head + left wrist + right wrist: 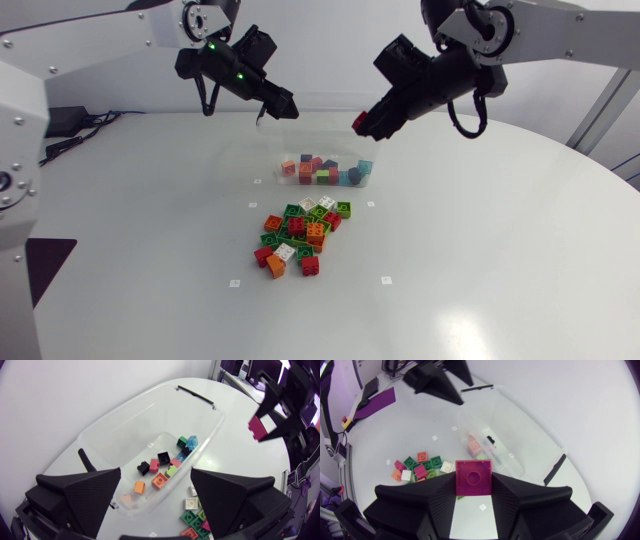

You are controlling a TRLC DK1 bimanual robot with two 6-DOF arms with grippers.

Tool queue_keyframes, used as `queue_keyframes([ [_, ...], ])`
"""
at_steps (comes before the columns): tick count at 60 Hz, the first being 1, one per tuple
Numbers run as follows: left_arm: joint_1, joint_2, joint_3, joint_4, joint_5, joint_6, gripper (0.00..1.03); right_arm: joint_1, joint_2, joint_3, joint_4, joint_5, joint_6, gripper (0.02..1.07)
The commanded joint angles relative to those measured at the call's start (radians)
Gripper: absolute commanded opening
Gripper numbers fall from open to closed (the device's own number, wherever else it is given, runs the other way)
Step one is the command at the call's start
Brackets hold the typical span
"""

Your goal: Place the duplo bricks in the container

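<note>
While white round table carries brick pile, clear container sits beside.

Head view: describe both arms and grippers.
Left arm and right arm: pale grey links, black joints. Left gripper and right gripper: matte black, ending in broad wedges. Green lights glow on the left one's body; a black cable loops under each wrist.

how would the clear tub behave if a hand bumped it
The tub looks thin-walled and clear, so it is probably light and a bit flexible. It holds only about a dozen bricks and sits on a smooth white table, so a bump would likely slide it. Being low and wide, it seems unlikely to tip.
</note>
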Motion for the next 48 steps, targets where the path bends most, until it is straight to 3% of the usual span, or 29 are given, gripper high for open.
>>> queue_keyframes([
  [1, 0.007, -0.124, -0.116, 0.022, -0.001, 0.014, 0.99, -0.019, 0.053, 0.063, 0.008, -0.008, 0.04, 0.23],
  [29, 0.053, -0.448, -0.64, 0.208, 0.002, 0.097, 0.99, -0.034, 0.246, 0.285, 0.036, 0.008, 0.115, 0.23],
  [48, 0.08, -0.534, -0.918, 0.331, 0.002, 0.182, 0.99, -0.042, 0.346, 0.391, 0.034, 0.035, 0.147, 0.23],
])
